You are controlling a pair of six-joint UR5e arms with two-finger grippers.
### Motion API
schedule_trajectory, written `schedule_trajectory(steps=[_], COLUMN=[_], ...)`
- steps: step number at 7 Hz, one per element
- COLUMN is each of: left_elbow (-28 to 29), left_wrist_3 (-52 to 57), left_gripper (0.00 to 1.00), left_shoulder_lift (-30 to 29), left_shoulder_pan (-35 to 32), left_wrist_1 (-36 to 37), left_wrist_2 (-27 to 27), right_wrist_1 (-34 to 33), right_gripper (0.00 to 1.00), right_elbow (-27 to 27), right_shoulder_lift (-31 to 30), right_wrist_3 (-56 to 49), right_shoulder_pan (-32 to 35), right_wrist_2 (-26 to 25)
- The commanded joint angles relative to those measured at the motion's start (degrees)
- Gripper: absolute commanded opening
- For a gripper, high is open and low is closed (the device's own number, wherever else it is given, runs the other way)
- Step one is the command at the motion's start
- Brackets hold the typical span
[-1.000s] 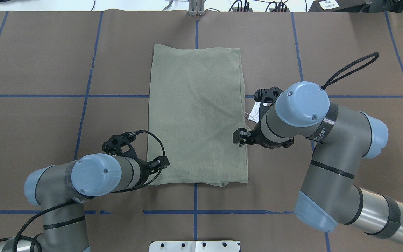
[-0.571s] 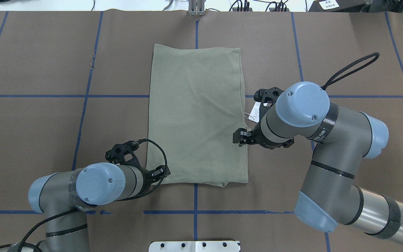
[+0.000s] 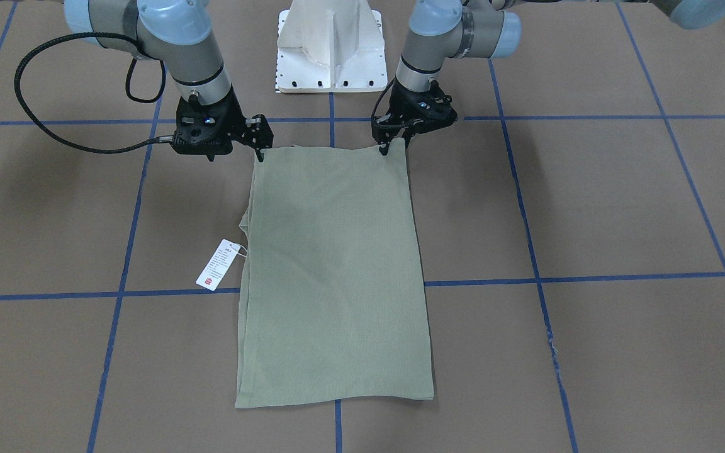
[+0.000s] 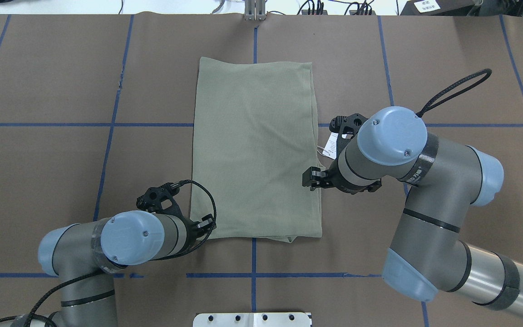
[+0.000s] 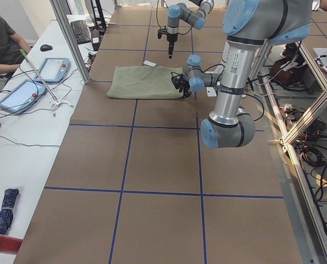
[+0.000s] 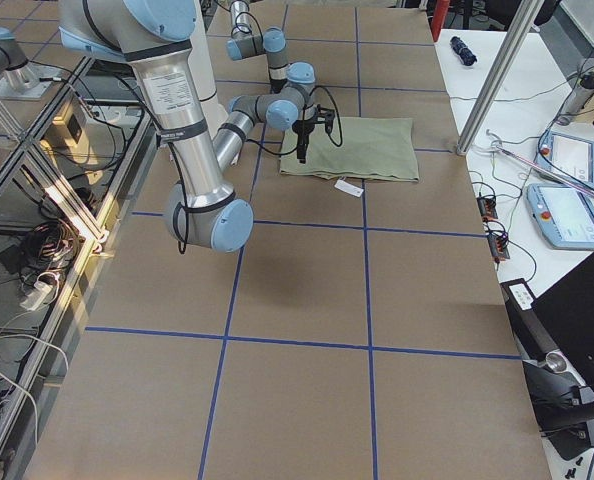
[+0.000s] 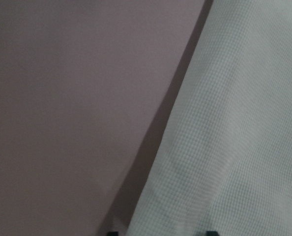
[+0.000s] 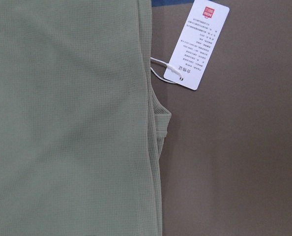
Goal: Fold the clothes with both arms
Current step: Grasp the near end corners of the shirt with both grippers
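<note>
1. The sage-green knit shirt [image 4: 254, 150] lies flat in the middle of the table, folded into a tall rectangle. In the overhead view its long sides run from 12 to 6 o'clock.
2. A white paper hang tag with a red mark [image 3: 216, 264] lies on a thin string just off the shirt's 3 o'clock edge, overhead. A small ribbed fold of fabric peeks out just below it.
3. The black two-finger left gripper [image 3: 394, 145] is down at the shirt's 7 o'clock corner. Its finger ends are spread, and in the left wrist view the fabric's edge lies between them, not pinched.
4. The black two-finger right gripper [image 3: 260, 150] points straight down and hangs above the shirt's 4 o'clock edge. Its fingers are spread.
5. The grey left arm with light-blue joint caps [image 4: 130, 238] comes in from 7 o'clock. The matching right arm [image 4: 393, 136] comes in from 4 o'clock.
6. Brown paper with blue tape lines covers the table [image 4: 61, 68].
7. The white metal pedestal base [image 3: 328, 44] stands at 6 o'clock of the shirt, overhead.
8. A seated person [image 5: 4, 38] shows at the white side bench.
</note>
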Motion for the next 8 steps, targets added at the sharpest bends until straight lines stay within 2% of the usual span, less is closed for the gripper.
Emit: schedule_trajectory(steps=[1, 2, 3, 6, 8], left_elbow=[0.0, -0.1, -0.3, -2.1, -3.2], left_wrist_3=[0.0, 0.0, 0.0, 0.9, 0.9], left_gripper=[0.45, 0.37, 0.01, 0.00, 0.00], left_shoulder_lift=[0.0, 0.0, 0.2, -0.4, -0.5], left_shoulder_pan=[-0.2, -0.3, -0.1, 0.5, 1.2], left_wrist_1=[0.6, 0.6, 0.6, 3.2, 3.2], left_wrist_2=[0.0, 0.0, 0.1, 0.1, -0.2], right_wrist_1=[0.0, 0.0, 0.0, 0.3, 0.5], right_gripper=[1.00, 1.00, 1.00, 1.00, 1.00], right_elbow=[0.0, 0.0, 0.0, 0.4, 1.7], right_shoulder_lift=[0.0, 0.0, 0.1, 0.3, 0.3], right_wrist_3=[0.0, 0.0, 0.0, 4.5, 12.4], right_shoulder_pan=[-0.1, -0.2, -0.2, -2.4, -7.8], right_wrist_2=[0.0, -0.1, -0.4, -1.7, -6.4])
